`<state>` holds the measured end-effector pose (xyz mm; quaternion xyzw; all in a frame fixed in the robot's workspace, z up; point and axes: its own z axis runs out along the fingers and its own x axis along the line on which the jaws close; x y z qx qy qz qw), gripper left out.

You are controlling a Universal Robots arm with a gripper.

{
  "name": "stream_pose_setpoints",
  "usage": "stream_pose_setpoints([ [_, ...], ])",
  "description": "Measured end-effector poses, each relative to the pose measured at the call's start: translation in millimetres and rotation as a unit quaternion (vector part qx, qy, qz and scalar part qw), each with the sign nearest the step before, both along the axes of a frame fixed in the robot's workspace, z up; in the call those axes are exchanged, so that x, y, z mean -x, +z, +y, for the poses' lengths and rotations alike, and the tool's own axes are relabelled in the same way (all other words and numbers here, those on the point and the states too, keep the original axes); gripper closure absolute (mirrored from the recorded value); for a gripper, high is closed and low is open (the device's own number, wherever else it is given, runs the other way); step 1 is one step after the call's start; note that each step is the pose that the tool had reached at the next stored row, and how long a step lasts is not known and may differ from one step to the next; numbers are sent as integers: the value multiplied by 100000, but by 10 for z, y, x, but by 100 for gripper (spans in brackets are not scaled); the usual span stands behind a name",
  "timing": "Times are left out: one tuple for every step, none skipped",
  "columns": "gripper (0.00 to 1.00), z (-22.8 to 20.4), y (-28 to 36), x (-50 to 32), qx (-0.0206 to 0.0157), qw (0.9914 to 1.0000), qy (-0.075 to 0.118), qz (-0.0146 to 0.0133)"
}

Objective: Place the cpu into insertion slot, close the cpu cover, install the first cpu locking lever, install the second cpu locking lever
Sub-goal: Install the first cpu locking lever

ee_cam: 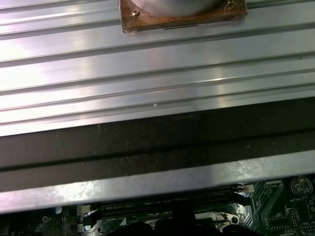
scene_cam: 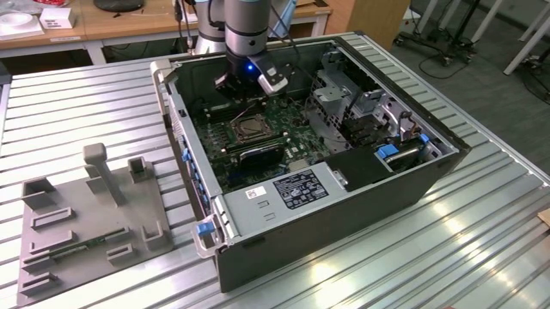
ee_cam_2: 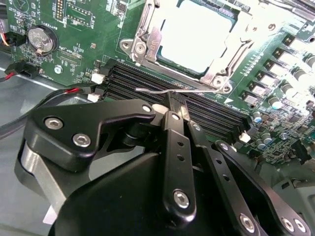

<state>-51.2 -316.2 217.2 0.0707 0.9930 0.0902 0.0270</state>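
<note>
Arm (scene_cam: 241, 26) reaches into open computer case (scene_cam: 344, 225) on ribbed table (scene_cam: 86, 109)
The cpu (ee_cam_2: 194, 37) lies in the insertion slot (scene_cam: 249, 127), framed by the cpu cover (ee_cam_2: 147, 37); closed fingers (ee_cam_2: 173, 123) touch a thin locking lever (ee_cam_2: 150, 91) beside memory slots (ee_cam_2: 142, 78).

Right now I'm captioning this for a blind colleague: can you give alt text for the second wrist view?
A black gripper with closed fingers touches a thin wire lever at the edge of a metal cover frame. The frame lies closed over a pale square chip on a green circuit board.
</note>
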Motion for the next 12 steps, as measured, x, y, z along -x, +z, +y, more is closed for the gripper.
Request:
stream_pose_setpoints([
  [89, -1, -4, -1, 0, 100000, 3, 0],
  [89, -2, -7, -1, 4, 100000, 2, 4],
  [89, -2, -10, -1, -3, 100000, 1, 0],
  [89, -3, -13, -2, 2, 100000, 4, 1],
  [89, -3, -15, -2, 4, 100000, 2, 3],
  [89, -3, -17, -4, 8, 100000, 3, 5],
  [89, -3, -18, -5, 8, 100000, 3, 4],
  [89, -4, -19, -7, 9, 100000, 7, 7],
  [89, -4, -19, -9, 5, 100000, 6, 4],
  [89, -4, -20, -10, 0, 100000, 3, 2],
  [89, -5, -21, -12, -6, 100000, 5, -2],
  [89, -5, -21, -13, -7, 100000, 2, -3],
])
